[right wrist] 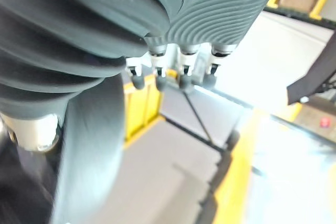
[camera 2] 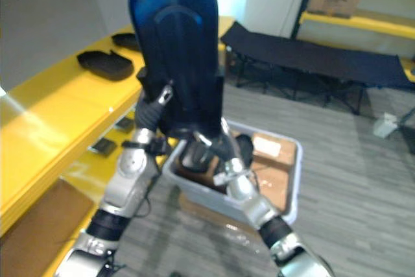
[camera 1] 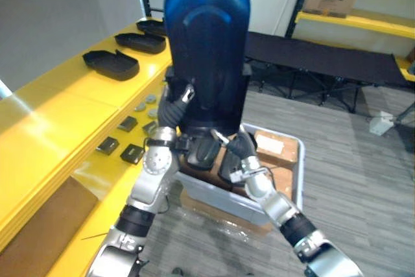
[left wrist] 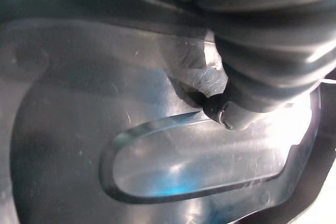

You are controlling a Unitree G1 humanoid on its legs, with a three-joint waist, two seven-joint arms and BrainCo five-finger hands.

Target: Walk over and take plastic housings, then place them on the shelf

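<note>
Left eye view: our left hand (camera 1: 170,112) clamps the left side and our right hand (camera 1: 238,143) is open at the lower edge of the upright plastic housing (camera 1: 207,37), its long axis vertical. The shelf (camera 1: 58,121) lies leftward, nearer the left hand, with shelved housings (camera 1: 111,64) beyond.

A yellow shelf (camera 1: 58,128) ran along to the left of the left hand (camera 1: 170,109). Three black housings (camera 1: 111,64) lay on it beyond the hand (in a row). Small black parts (camera 1: 132,154) and discs (camera 1: 150,99) lay just beside the hand, and a brown board (camera 1: 39,225) lay behind it.
</note>
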